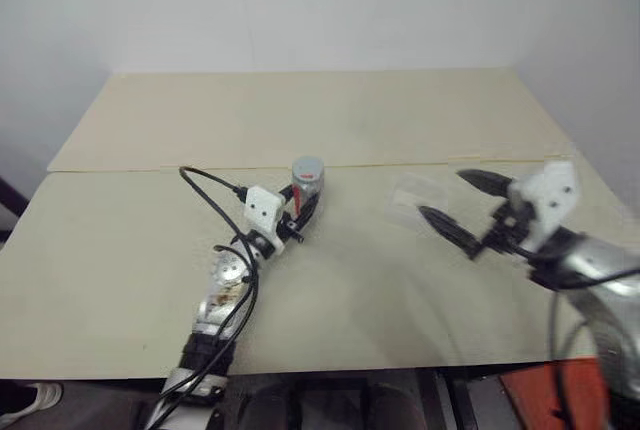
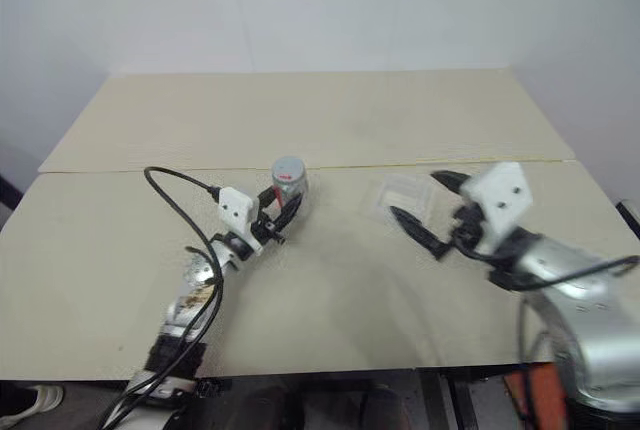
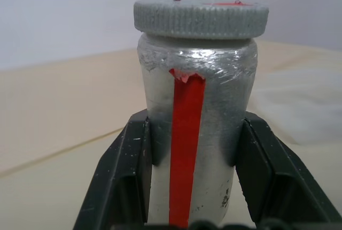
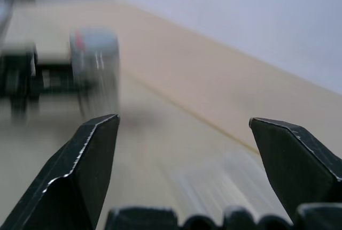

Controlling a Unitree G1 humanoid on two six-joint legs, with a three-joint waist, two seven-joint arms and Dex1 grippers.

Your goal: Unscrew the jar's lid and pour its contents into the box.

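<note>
Clamping the jar [image 3: 197, 150] below its lid [image 3: 200, 18], the left gripper [image 1: 296, 218] leaves the cap exposed for the open right gripper [image 2: 425, 212], still well to the right of the jar.

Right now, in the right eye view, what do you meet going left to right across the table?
Left claw shut on the jar with its lid on → clear box → open right claw.
</note>
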